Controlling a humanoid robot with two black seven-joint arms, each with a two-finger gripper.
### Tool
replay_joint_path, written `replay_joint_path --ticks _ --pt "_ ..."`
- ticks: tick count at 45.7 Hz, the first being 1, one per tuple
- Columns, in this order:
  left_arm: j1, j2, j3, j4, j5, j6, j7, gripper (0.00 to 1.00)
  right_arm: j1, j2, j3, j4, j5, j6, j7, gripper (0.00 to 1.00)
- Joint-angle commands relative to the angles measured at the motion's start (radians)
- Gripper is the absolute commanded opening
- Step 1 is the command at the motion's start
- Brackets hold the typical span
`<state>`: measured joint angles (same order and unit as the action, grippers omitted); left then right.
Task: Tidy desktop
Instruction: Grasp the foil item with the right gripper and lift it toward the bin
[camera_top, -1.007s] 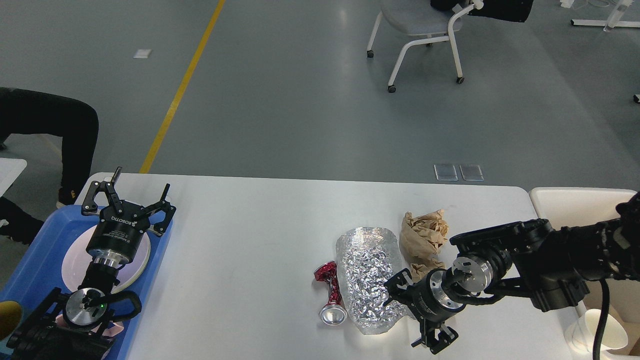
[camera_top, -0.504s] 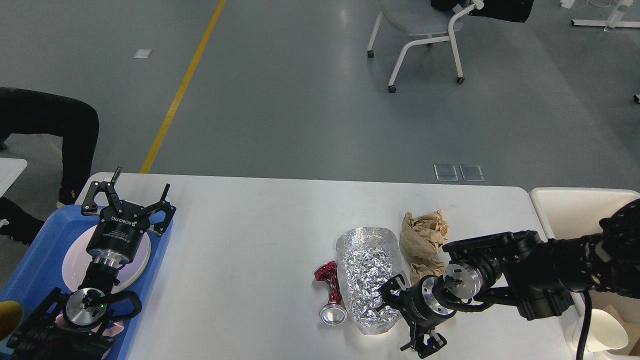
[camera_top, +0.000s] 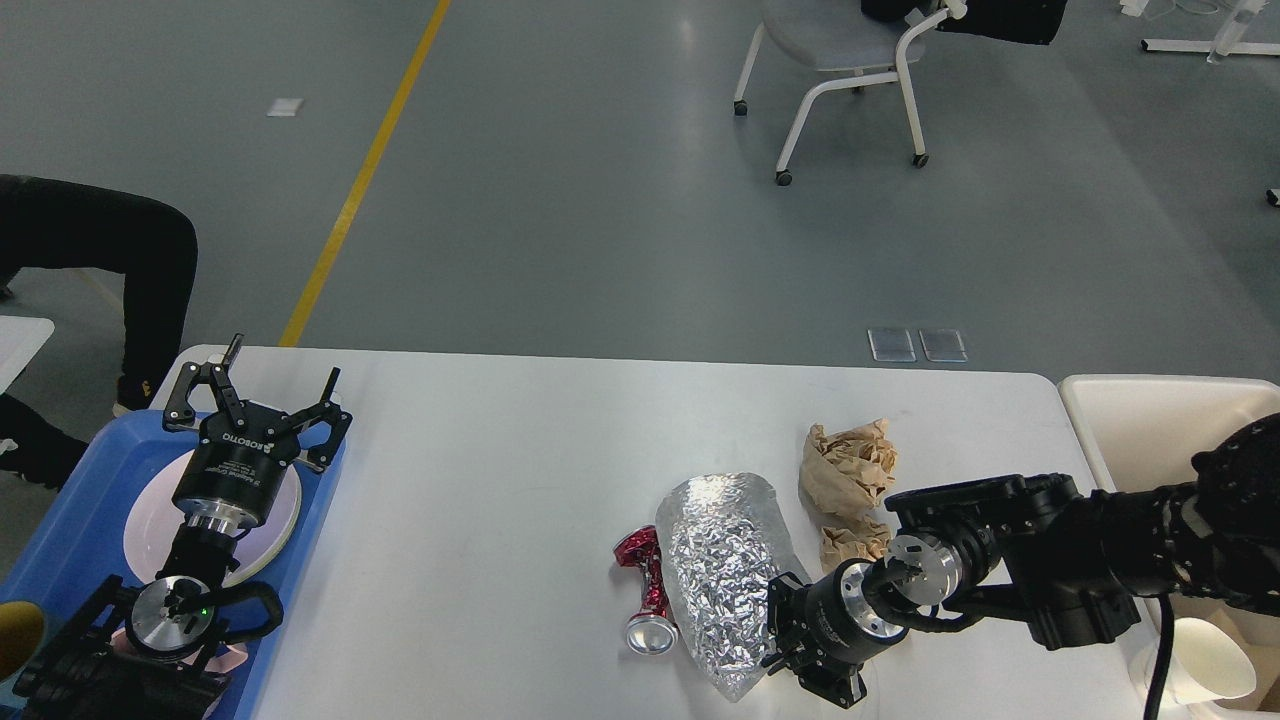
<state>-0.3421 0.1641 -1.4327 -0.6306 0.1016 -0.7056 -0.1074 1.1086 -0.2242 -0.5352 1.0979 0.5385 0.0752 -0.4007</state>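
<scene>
The right gripper (camera_top: 790, 650) is pressing against the lower right edge of a crumpled sheet of silver foil (camera_top: 725, 570), low over the near part of the large white rectangular desktop (camera_top: 500, 480). Its fingers are dark and partly hidden against the foil, and they are closed on the sheet. The foil is lying tilted, its narrow end pointing toward the near edge of the desktop. Just beside its left edge, touching or nearly so, a red patterned goblet-like object with a shiny metal mouth (camera_top: 645, 590) is lying on its side. Behind the right arm, a wad of crumpled brown paper (camera_top: 848, 475) is sitting near the foil's far right corner.

Well apart, at the desktop's left end, the left gripper (camera_top: 262, 385) is hanging with its two fingers spread wide and nothing between them. It is hovering above a pale round plate (camera_top: 150, 520) in a blue plastic tray (camera_top: 70, 520). At the right end, a beige plastic bin (camera_top: 1150, 420) is standing beside the desktop.
</scene>
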Motion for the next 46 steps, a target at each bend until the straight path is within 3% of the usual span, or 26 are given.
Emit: replay_joint_path --ticks 1,7,25,36,46 --pt "0.000 0.000 0.000 0.000 0.000 0.000 0.000 0.96 0.004 -0.001 0.000 -0.003 0.000 0.002 -0.004 0.00" --pt "0.000 0.000 0.000 -0.001 0.000 0.000 0.000 0.96 0.008 -0.003 0.000 -0.001 0.000 0.002 -0.032 0.00" --pt "0.000 0.000 0.000 0.000 0.000 0.000 0.000 0.96 0.034 0.000 0.006 0.023 0.008 0.015 -0.044 0.00" --pt "0.000 0.000 0.000 0.000 0.000 0.000 0.000 0.96 0.238 -0.122 -0.011 0.209 0.052 0.048 -0.044 0.00" --pt "0.000 0.000 0.000 0.000 0.001 0.000 0.000 0.96 0.425 -0.167 -0.141 0.299 0.113 0.101 -0.044 0.00"
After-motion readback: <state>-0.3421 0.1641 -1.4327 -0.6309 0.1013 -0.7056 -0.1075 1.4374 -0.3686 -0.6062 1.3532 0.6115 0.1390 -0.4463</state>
